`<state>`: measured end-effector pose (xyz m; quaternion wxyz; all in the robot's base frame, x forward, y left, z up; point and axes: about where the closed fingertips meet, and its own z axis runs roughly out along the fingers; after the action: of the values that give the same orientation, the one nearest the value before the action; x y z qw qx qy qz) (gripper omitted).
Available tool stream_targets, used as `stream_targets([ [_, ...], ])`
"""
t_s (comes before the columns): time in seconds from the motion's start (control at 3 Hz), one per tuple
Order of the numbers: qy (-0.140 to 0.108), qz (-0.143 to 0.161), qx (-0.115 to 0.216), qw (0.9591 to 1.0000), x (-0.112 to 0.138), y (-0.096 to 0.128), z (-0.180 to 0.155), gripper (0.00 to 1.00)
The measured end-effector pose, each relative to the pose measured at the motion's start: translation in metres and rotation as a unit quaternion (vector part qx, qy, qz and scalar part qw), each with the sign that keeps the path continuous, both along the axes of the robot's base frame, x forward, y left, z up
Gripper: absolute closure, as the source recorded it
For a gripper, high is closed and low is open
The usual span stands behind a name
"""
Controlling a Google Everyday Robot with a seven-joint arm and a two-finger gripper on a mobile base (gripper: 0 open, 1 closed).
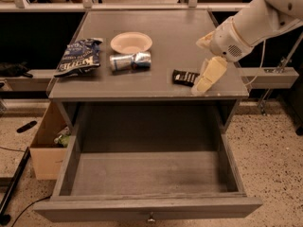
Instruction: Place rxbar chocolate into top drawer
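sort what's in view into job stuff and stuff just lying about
Job: bar; drawer, pulled open; hand, open, at the bar's right end.
Lying about: chip bag, can, bowl, box.

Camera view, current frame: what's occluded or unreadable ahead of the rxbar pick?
- rxbar chocolate: right end hidden behind the end effector, which hangs over the table's front edge; lettering too small.
- top drawer: front face fully in view above the bottom edge.
- Arm: cut off at the top right corner.
- Cardboard box: contents mostly hidden by the drawer side.
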<state>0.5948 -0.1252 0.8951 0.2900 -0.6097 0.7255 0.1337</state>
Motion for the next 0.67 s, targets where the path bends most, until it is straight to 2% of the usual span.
stream_targets([
  [0.33,0.002,-0.013,-0.021,0.9997,0.014,-0.006,-0.009,0.0],
  [0.67,0.016,-0.024,-0.038,0.9989,0.026,-0.009,-0.028,0.0],
])
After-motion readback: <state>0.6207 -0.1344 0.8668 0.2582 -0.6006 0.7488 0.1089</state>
